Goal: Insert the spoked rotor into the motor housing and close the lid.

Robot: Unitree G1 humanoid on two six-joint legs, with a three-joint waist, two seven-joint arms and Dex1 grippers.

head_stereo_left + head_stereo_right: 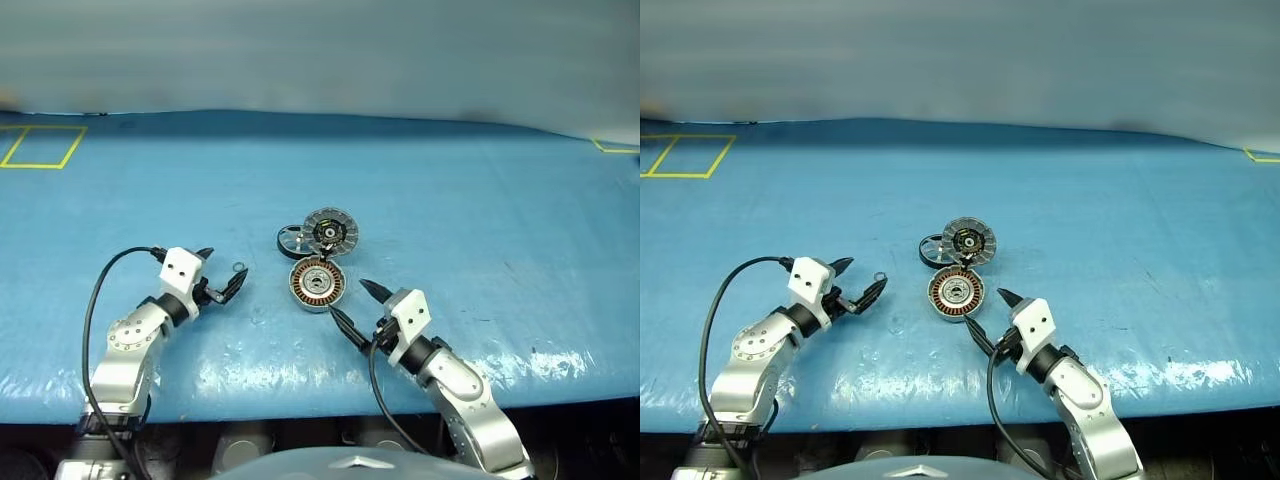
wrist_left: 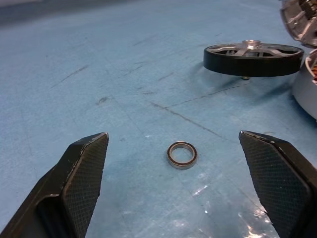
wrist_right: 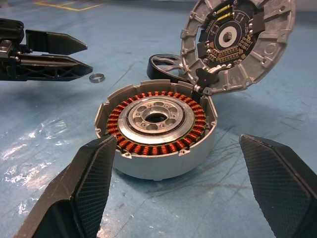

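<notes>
Left gripper (image 1: 222,273): I held it spread, empty, facing a small loose ring (image 2: 182,154).
Spoked rotor (image 2: 253,51): lay flat behind the motor housing (image 3: 156,130), uninserted.
Lid (image 3: 237,42): stood raised, leaving the housing accessible.
Right gripper (image 1: 352,303): spread, empty, flanking the housing, probably to steady it.

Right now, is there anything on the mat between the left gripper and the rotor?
Yes, a small metal ring lies before the open left gripper, short of the rotor, in the left wrist view.

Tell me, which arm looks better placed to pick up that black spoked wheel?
Probably the left gripper: open, facing the spoked rotor past a small ring. The right gripper faces the motor housing instead.
</notes>
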